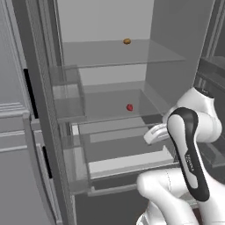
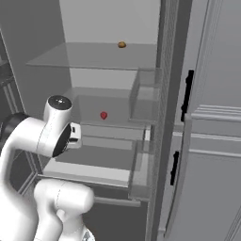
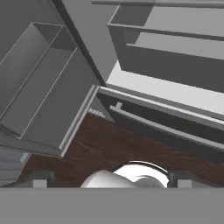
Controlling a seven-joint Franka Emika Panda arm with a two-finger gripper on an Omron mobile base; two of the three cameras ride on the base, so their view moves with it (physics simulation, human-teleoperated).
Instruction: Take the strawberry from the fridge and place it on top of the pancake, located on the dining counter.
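Strawberry (image 1: 129, 107) sits loose on the fridge's (image 1: 171, 52) middle glass shelf (image 1: 110, 112), untouched, so the pick is not yet begun. At its twelve o'clock, a shelf higher, lies a small orange-brown lump (image 1: 127, 41). The gripper (image 3: 109, 180), jaws spread wide and holding nothing, points down at the bottom drawer (image 3: 175, 131) and dark wood floor (image 3: 109, 148); nothing blocks the shelf front.
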